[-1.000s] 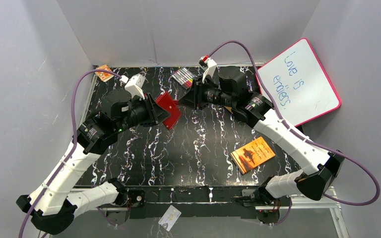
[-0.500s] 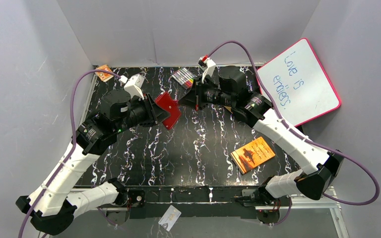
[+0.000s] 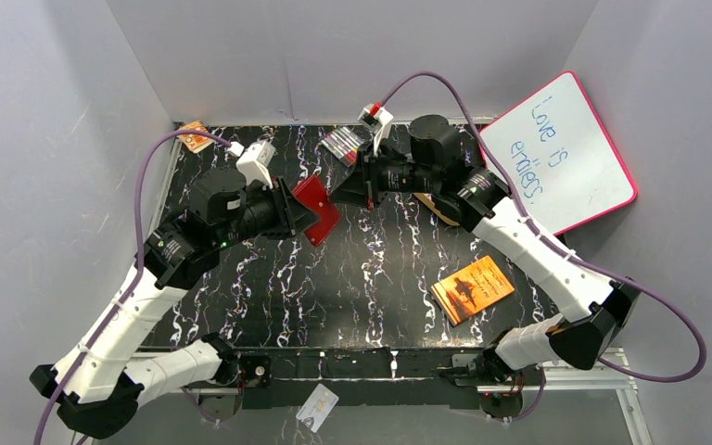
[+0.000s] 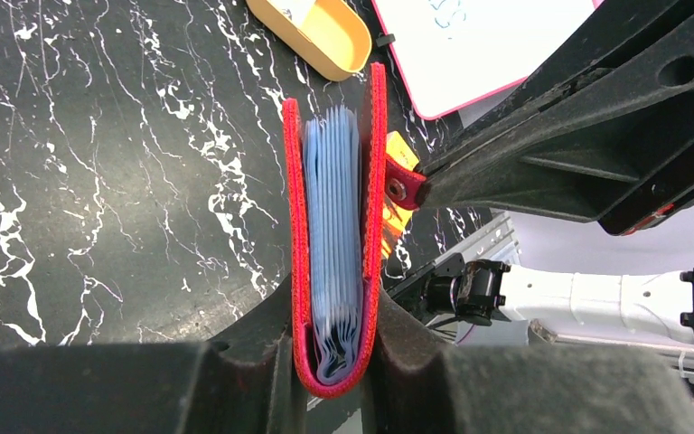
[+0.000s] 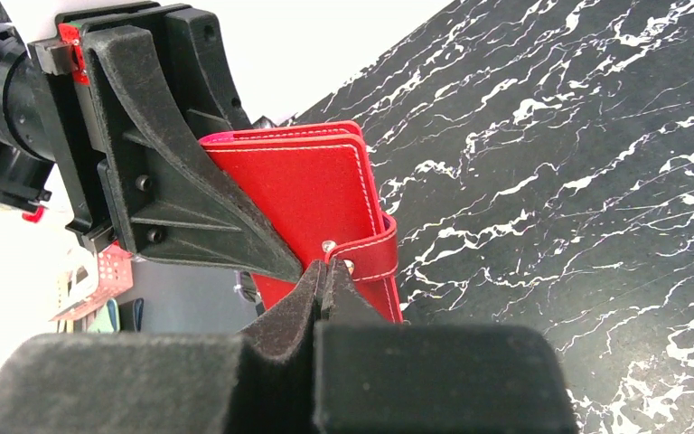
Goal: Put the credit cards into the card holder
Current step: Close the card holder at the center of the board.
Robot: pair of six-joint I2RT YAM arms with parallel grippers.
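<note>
The left gripper (image 3: 298,206) is clamping the card holder (image 4: 332,226) by its folded spine. It is holding it in the air over the desk (image 3: 371,278), nearer the far edge than the near one. The right gripper (image 5: 325,276) is meeting it from the other side with its fingers pressed narrow together on the snap tab (image 4: 404,187).

Inside the holder, light blue leaves (image 4: 334,208) are showing. I cannot tell whether they are cards or empty sleeves. One whitish card (image 3: 317,406) is lying beyond the near edge, between the arm bases, and it is probably one of the credit cards.

I judge that the step in hand is working the tab, either freeing or fastening the stud. I cannot tell which. The next move is asking for a firm hold on the spine while the tab is being pulled or pressed straight, without twisting the covers.

The two grippers are almost touching, so room between them is small. The middle of the desk is giving open room. The orange booklet (image 3: 473,288) is lying toward the near right corner, and the whiteboard (image 3: 565,148) is leaning at the far right corner.
</note>
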